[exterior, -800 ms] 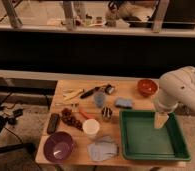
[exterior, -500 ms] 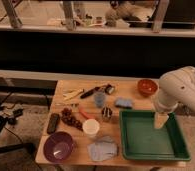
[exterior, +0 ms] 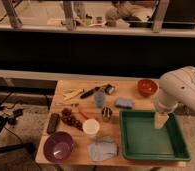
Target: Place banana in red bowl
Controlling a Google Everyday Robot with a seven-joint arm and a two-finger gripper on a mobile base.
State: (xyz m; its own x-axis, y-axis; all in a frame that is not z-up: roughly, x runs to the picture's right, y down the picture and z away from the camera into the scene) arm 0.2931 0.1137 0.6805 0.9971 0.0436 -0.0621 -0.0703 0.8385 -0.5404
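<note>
Pale wood forms the desk point(exterior: 128, 90), crowded with small things. The banana point(exterior: 72, 93) lies flat near the far left corner, well apart from the red bowl point(exterior: 147, 87), which sits by the far right corner with nothing in it. Between them along the far edge rest a dark-handled tool point(exterior: 93, 91), a blue cup point(exterior: 99, 99) and a blue sponge point(exterior: 123, 103).

A green tray point(exterior: 141, 145) fills the near right corner. The gripper point(exterior: 161, 122) hangs from the white arm point(exterior: 178, 90) over the tray's far right part, pointing down, its claw spread wide and holding nothing. It is nearer the red bowl than the banana and touches neither.

Toward the near left corner stands a purple bowl point(exterior: 58, 146), with a white cup point(exterior: 91, 128) just beside it and a crumpled blue cloth point(exterior: 102, 148) at the near edge. A dark flat object point(exterior: 53, 123) lies by the left edge.
</note>
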